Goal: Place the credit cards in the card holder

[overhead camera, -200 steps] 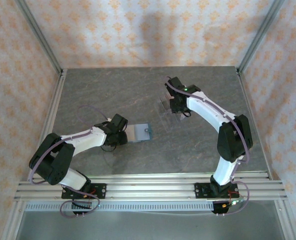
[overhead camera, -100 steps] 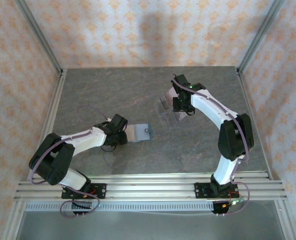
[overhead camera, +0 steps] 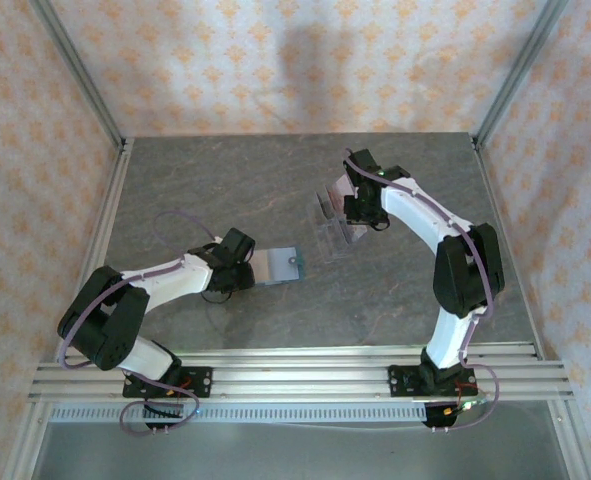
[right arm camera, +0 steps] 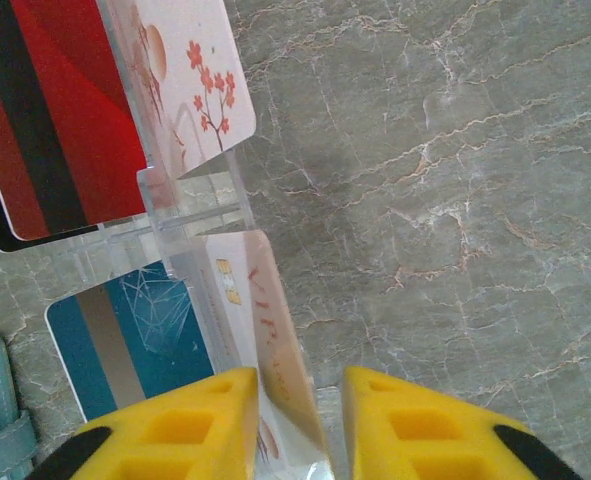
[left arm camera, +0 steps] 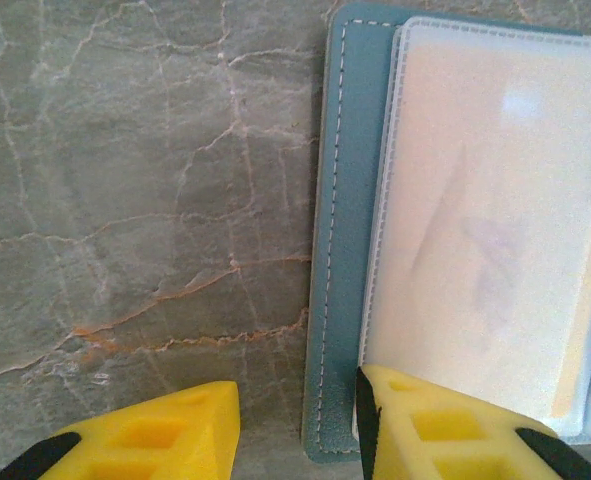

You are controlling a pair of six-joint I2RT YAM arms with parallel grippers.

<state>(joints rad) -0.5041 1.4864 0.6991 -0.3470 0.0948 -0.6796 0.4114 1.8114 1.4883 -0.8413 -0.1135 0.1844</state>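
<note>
The teal card holder lies open on the table, its clear sleeves facing up beside the stitched cover. My left gripper is open at its near edge, one finger on the sleeve and the other over the bare table. A pale pink credit card stands tilted in the clear rack. My right gripper straddles it: the left finger touches the card and a small gap remains at the right finger. A red credit card also leans in the rack.
A white card with a blossom print and a teal card also sit at the rack. Aluminium rails frame the stone table, and patterned walls close it in behind and on both sides.
The right gripper shifted slightly right over the rack, and its jaws narrowed around the pale pink card. The left arm and the card holder have not moved.
</note>
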